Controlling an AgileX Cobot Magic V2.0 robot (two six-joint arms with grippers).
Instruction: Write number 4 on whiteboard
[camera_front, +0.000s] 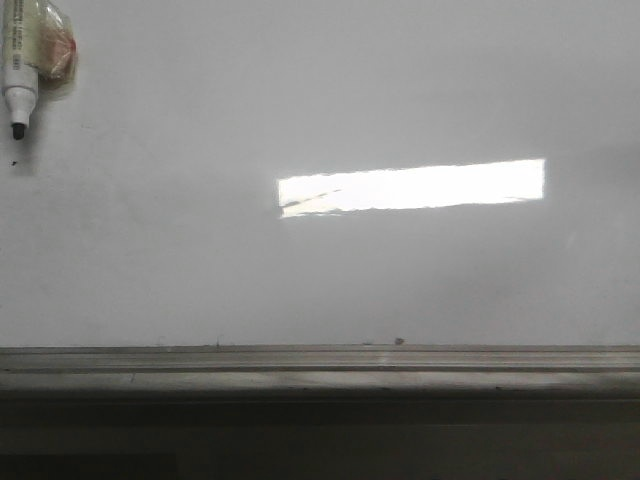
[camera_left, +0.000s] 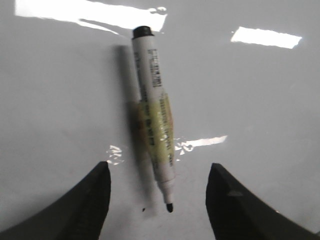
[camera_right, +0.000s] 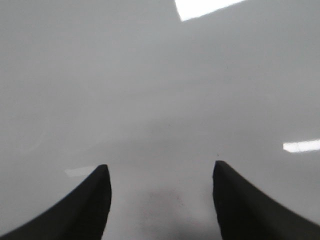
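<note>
Whiteboard (camera_front: 300, 100) with an uncapped marker (camera_front: 22, 60) lying on it, no figure legible.

Front view crops the marker at the top left corner, black tip just beside a tiny speck. The left gripper (camera_left: 157, 200) hangs spread wide over the marker's tip end without touching; the right gripper (camera_right: 161, 200), equally spread, holds nothing over bare board.

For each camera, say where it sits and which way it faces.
Front: looks forward over the whiteboard and its rail; marker at the upper left; no arm shows.
Left wrist: on the left arm, looking down at the marker between the open left hand.
Right wrist: bare board past the open right hand.
Front and left wrist share the marker.
</note>
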